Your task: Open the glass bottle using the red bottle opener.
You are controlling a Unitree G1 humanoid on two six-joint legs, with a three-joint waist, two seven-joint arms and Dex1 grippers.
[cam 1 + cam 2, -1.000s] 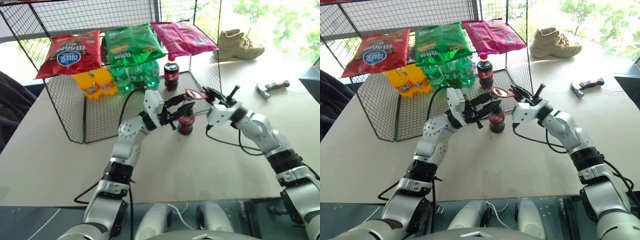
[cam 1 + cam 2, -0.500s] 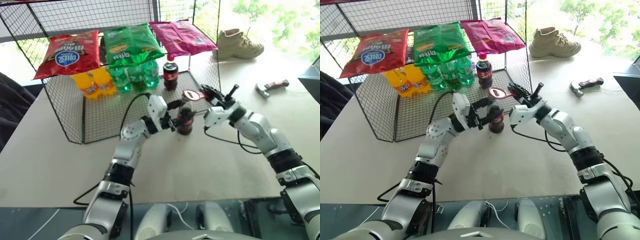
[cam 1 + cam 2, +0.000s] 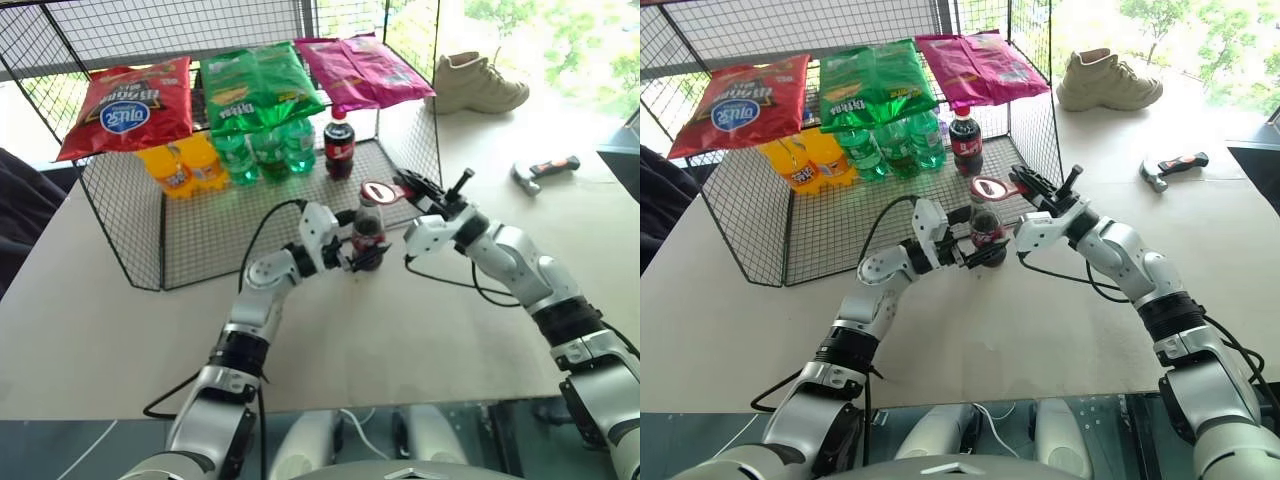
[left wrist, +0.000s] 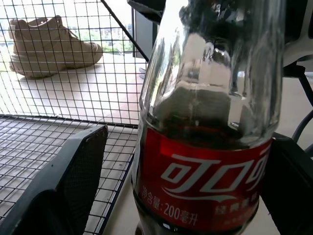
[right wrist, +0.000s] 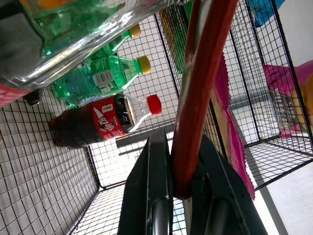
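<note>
Two end effectors at glass bottle (image 3: 367,230) beside wire rack (image 3: 130,240): left (image 3: 352,252) released, right (image 3: 408,187) grasping red bottle opener (image 3: 379,192)

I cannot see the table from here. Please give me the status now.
Left gripper open around glass bottle, a gap at one finger. Right gripper shut on red bottle opener, ring head over bottle top. Nothing in the way.

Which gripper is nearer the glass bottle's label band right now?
Left. The left gripper stands open around the glass bottle at its label; the right gripper, shut on the red bottle opener, sits up by the bottle's top.
</note>
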